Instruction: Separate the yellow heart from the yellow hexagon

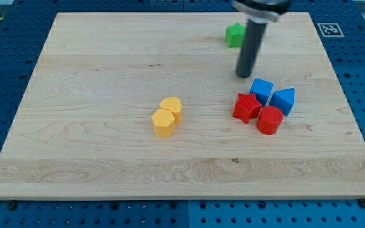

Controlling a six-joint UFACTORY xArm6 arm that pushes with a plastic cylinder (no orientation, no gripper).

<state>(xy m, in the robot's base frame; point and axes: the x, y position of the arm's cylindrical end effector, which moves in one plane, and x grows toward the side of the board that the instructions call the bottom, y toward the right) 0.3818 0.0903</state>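
The wooden board (106, 50) fills the frame. Near its centre, the yellow hexagon (163, 123) touches the yellow heart (172, 107) — lower left of my tip (244, 76) (a bare rod, nothing to open), well apart.

green block (234, 35), blue blocks (262, 89), red blocks (246, 107)

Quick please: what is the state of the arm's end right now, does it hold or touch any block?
No gripper: my tip is a bare dark rod, holding nothing, touching no block. It stands just behind the blue cube, far right of the yellow heart and yellow hexagon.
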